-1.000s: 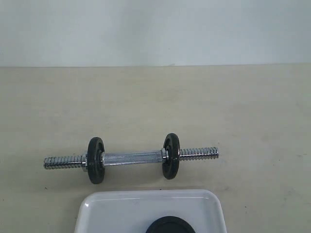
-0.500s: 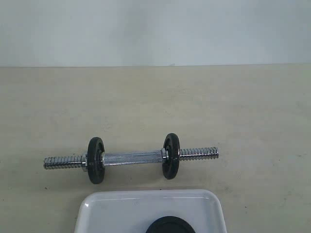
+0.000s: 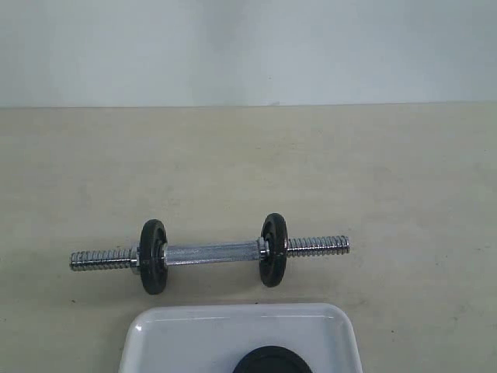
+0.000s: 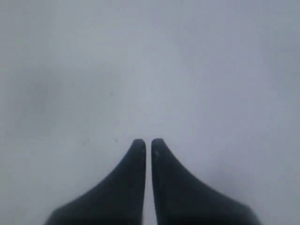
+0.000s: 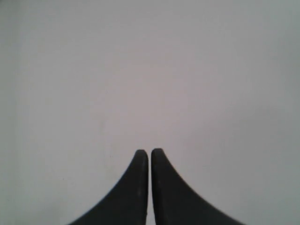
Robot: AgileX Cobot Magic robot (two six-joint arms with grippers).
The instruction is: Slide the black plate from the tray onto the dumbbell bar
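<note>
Black plate [image 3: 272,360]: matte, lying flat in the white tray [image 3: 186,338] at the bottom edge of the exterior view, only its upper arc in frame. Dumbbell bar [image 3: 213,252] lies just beyond the tray, chrome, threaded ends bare, carrying a left disc [image 3: 153,256] and a right disc [image 3: 272,249]. Left gripper [image 4: 148,143] and right gripper [image 5: 149,153]: jaws closed together, empty, touching nothing

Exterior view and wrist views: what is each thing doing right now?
black plate: lying flat in the tray, untouched.
tray: on the table, holding that one plate.
dumbbell bar: lying on the table, two black discs on it.
left gripper: shut, empty.
right gripper: shut, empty.
</note>
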